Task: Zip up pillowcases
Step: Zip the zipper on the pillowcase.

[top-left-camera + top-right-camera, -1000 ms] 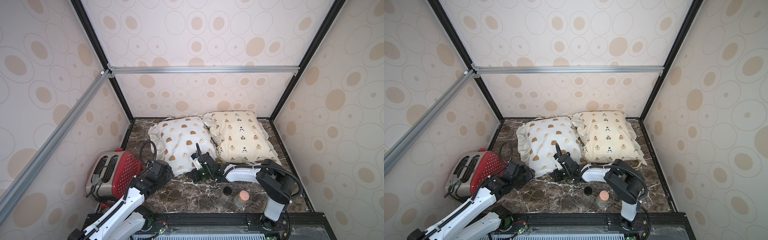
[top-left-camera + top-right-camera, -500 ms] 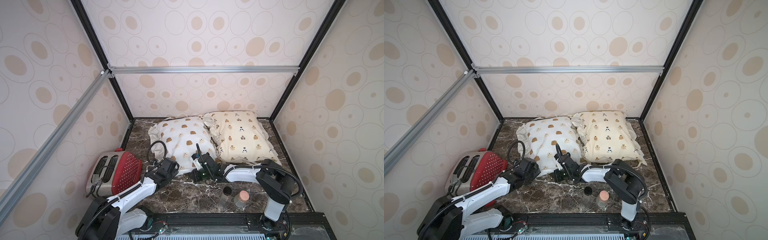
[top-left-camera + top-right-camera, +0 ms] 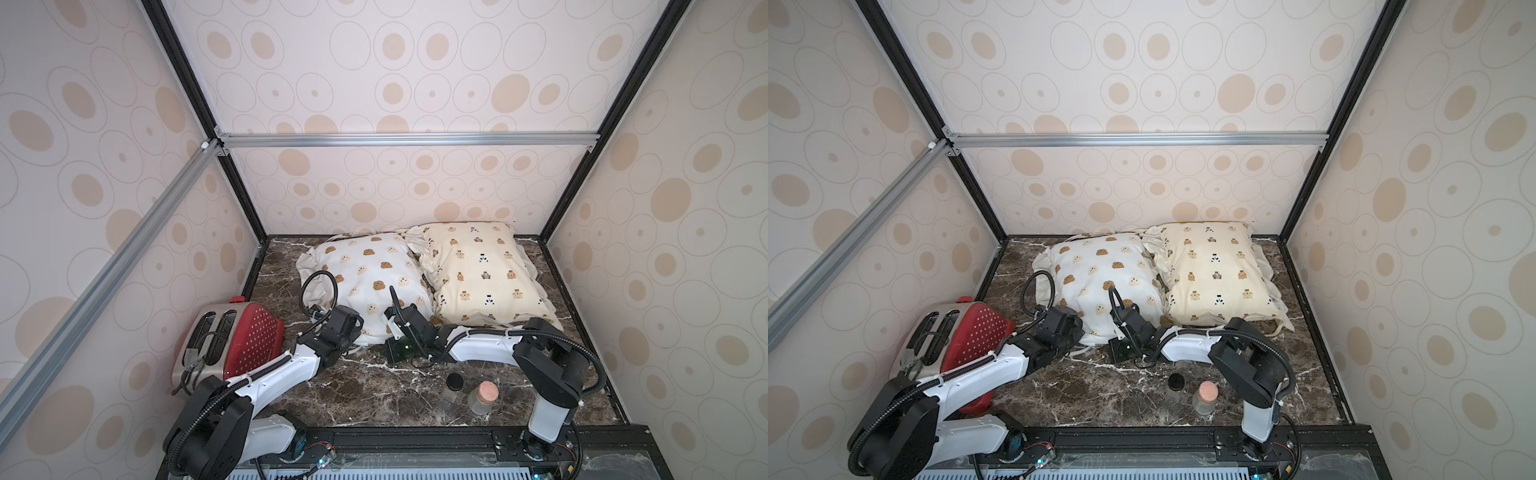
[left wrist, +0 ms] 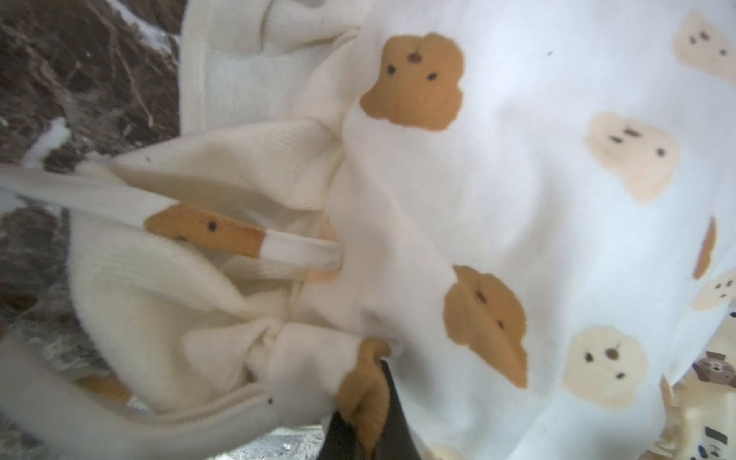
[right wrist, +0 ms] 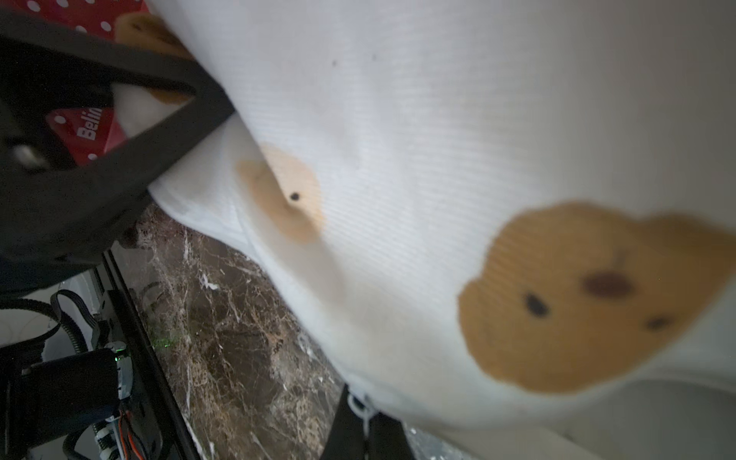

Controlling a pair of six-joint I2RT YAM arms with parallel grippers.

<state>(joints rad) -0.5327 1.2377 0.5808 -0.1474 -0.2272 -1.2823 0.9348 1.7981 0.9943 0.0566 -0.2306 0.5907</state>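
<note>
Wrist-only: white pillowcase [image 4: 517,199] seemingly in left gripper [image 4: 360,392]

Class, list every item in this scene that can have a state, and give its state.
white pillowcase: lying flat, near edge pinched at two points; zip hidden.
cream-yellow pillowcase: lying flat, not gripped.
left end effector: shut on white pillowcase's near corner.
right end effector: shut on white pillowcase's near edge.
toaster: slots empty.
cork-stoppered jar: upright, stoppered.
black-lidded jar: upright, lidded.
</note>
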